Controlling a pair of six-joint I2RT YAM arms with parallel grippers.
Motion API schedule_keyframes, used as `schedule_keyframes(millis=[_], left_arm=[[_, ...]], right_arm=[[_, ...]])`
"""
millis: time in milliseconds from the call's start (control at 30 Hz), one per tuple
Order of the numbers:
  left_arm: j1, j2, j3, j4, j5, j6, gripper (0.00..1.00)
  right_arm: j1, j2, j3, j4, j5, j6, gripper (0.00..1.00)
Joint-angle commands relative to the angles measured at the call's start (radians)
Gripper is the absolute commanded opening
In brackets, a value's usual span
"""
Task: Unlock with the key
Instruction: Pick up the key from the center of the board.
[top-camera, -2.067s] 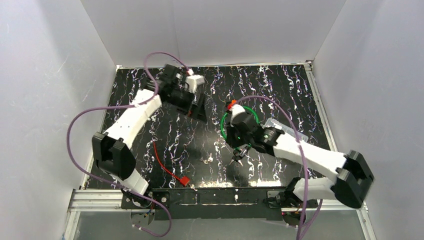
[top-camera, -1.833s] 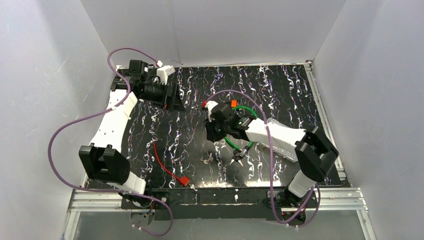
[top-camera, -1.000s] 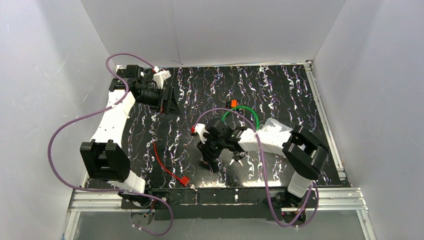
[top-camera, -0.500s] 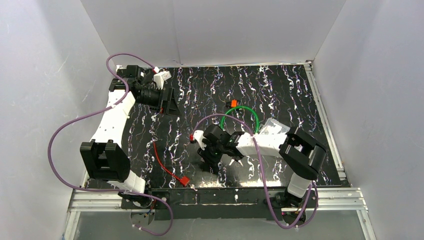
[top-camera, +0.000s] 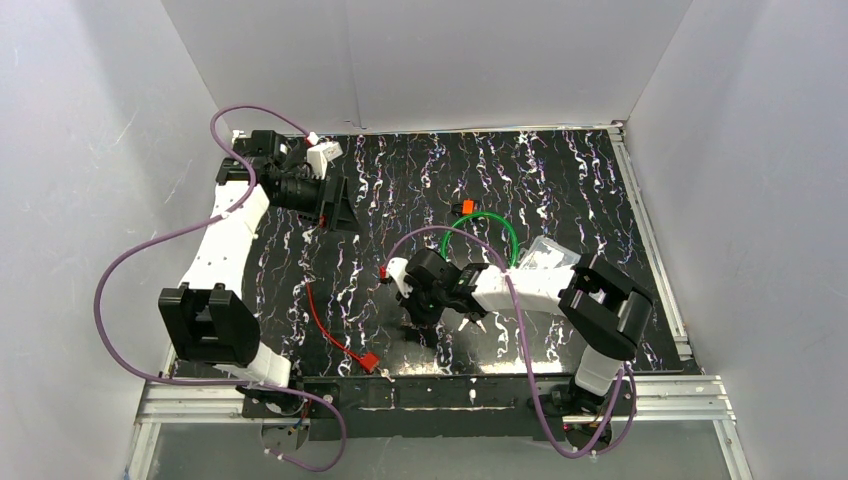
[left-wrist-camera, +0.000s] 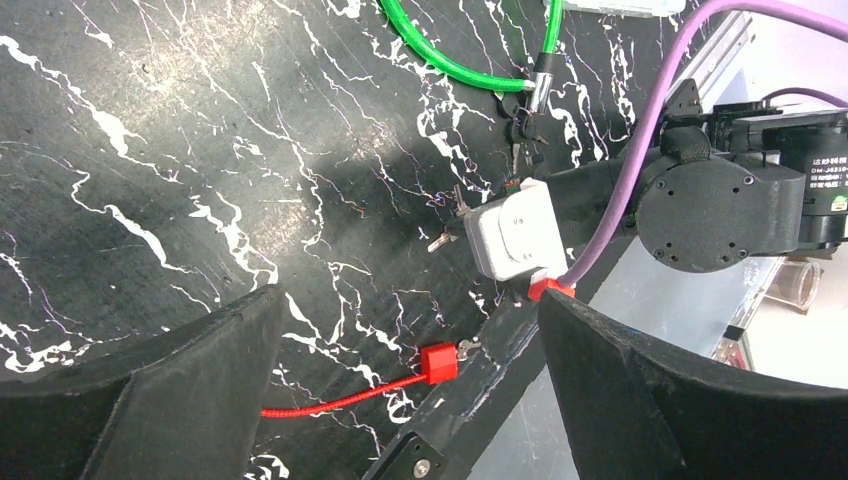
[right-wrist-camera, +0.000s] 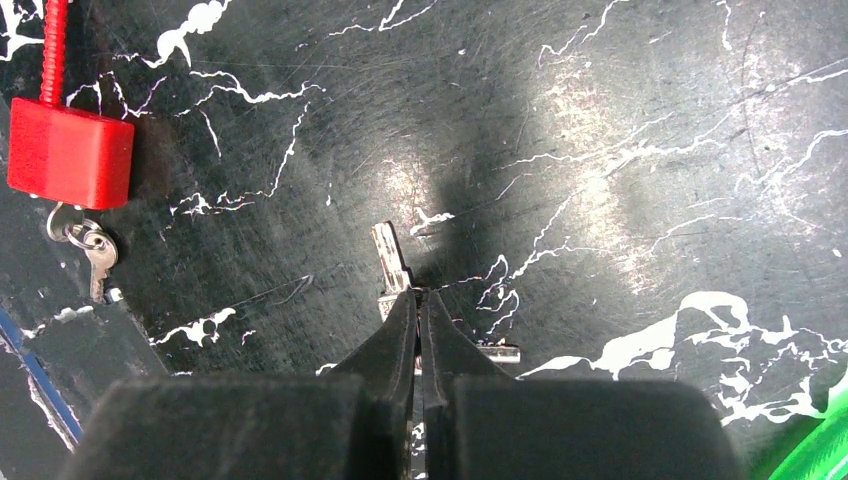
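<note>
The right hand (right-wrist-camera: 418, 298) is down on the black marbled worktop (top-camera: 560, 180), just to the right of the red cable lock (right-wrist-camera: 68, 152) and a little farther from the arm bases than it. Its two fingers are pressed together with only a hairline slit between them, and they pinch the head of a silver key (right-wrist-camera: 388, 252). The key's blade sticks out past the fingertips and lies flat on the worktop, apart from the red cable lock. A second key (right-wrist-camera: 497, 351) lies beside the fingers, on the side away from the red cable lock. Two small keys on a ring (right-wrist-camera: 92, 252) hang from the red cable lock's body. The left hand (left-wrist-camera: 410, 300) is well beyond the red cable lock, toward the back wall, with its fingers spread wide and nothing between them. A green cable lock (top-camera: 505, 232) curls farther back and to the right of the red cable lock.
</note>
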Motion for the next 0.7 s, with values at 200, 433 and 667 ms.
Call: schedule_keyframes(millis=[200, 433, 667], left_arm=[[0.008, -0.079, -0.034, -0.017, 0.061, 0.106, 0.95], [0.004, -0.159, -0.126, -0.016, 0.205, 0.237, 0.94], [-0.058, -0.251, -0.228, -0.129, 0.427, 0.535, 0.98]], right_arm=[[0.006, -0.198, -0.045, 0.023, 0.06, 0.045, 0.01], [0.005, -0.361, -0.061, 0.017, 0.07, 0.088, 0.01], [0.006, -0.527, -0.018, 0.019, 0.071, 0.147, 0.01]])
